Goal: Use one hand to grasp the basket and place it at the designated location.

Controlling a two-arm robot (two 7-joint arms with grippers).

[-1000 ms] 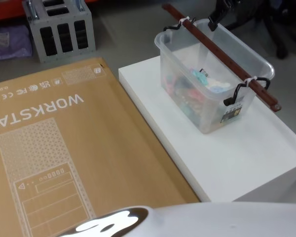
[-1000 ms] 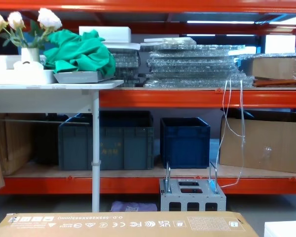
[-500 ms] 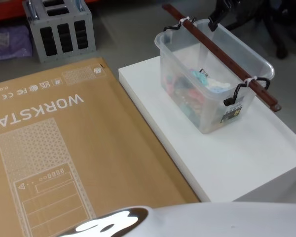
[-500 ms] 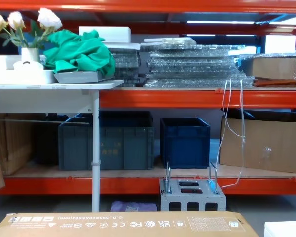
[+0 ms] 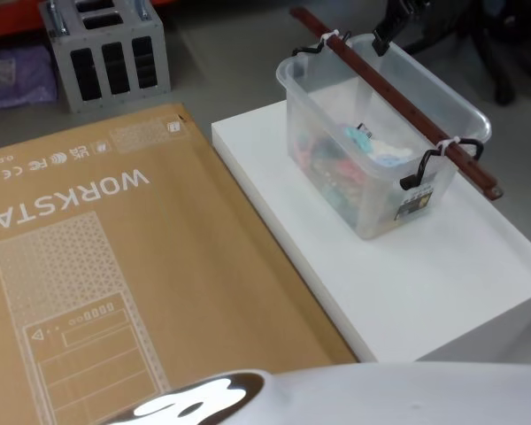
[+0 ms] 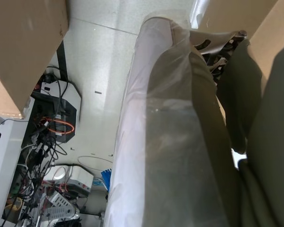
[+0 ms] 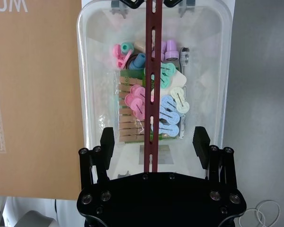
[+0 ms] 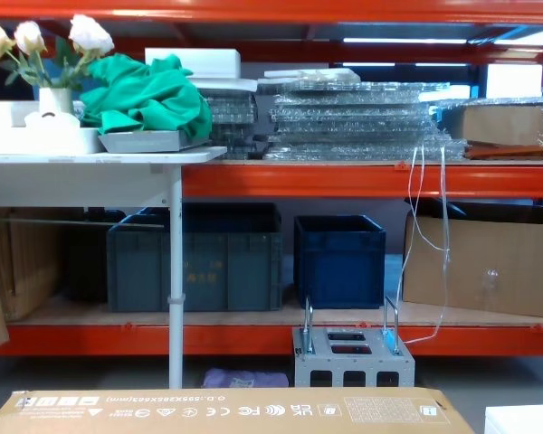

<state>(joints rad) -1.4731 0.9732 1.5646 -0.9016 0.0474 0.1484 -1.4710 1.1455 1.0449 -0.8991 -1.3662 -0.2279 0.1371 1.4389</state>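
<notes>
I judged this the approach: my right gripper point(image 7: 154, 142) hung at lower centre of its wrist view, fingers apart astride the basket's point(image 5: 385, 133) red-brown bar handle point(image 7: 153, 85). The next move called for lowering squarely onto that bar and closing. I couldn't tell my left gripper's state.

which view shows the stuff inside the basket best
The right wrist view: it looks straight down into the basket, so the pastel clothes pegs under the dark red bar show clearly. The head view shows the basket from the side, its contents a colourful blur. The right gripper is open above it.
</notes>
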